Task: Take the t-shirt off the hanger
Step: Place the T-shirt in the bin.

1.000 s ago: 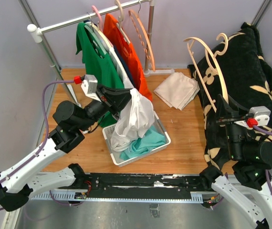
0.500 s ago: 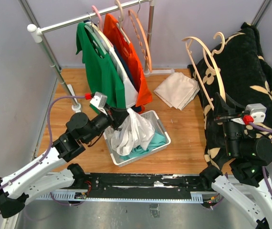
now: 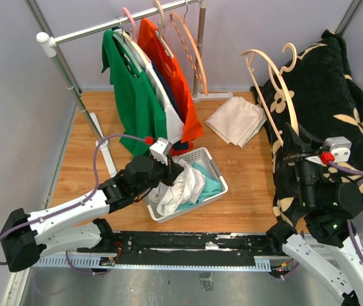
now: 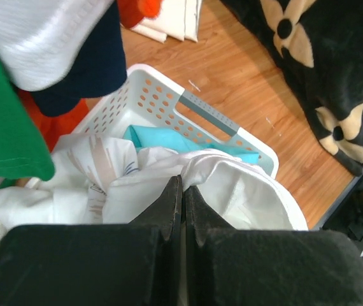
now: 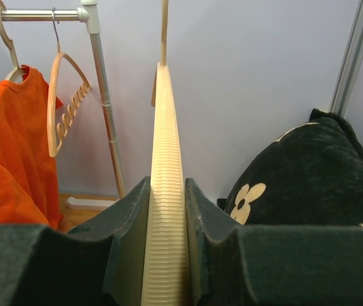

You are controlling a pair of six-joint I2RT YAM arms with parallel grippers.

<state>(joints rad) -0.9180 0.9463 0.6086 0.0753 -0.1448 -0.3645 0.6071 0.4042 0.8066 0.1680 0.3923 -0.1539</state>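
The white t-shirt (image 3: 183,185) lies bunched in the white basket (image 3: 216,169), on top of a teal garment (image 3: 208,183). My left gripper (image 3: 172,167) is low over the basket and shut on a fold of the shirt. In the left wrist view the fingertips (image 4: 183,186) pinch the white t-shirt (image 4: 245,191) above the basket rim (image 4: 169,95). My right gripper (image 3: 294,150) holds the bare cream hanger (image 3: 276,76) upright at the right, clear of the shirt. Seen from the right wrist, the jaws (image 5: 167,186) clamp the ribbed hanger (image 5: 167,146) bar.
A clothes rail (image 3: 105,25) at the back carries a green shirt (image 3: 130,89), an orange shirt (image 3: 172,70) and an empty hanger (image 3: 188,44). A folded beige cloth (image 3: 235,120) lies on the wooden table. A black flowered blanket (image 3: 328,95) fills the right side.
My left gripper has come down and forward from beside the rail, lowering the white t-shirt into the basket where it now lies heaped. The right gripper has kept the hanger almost still.
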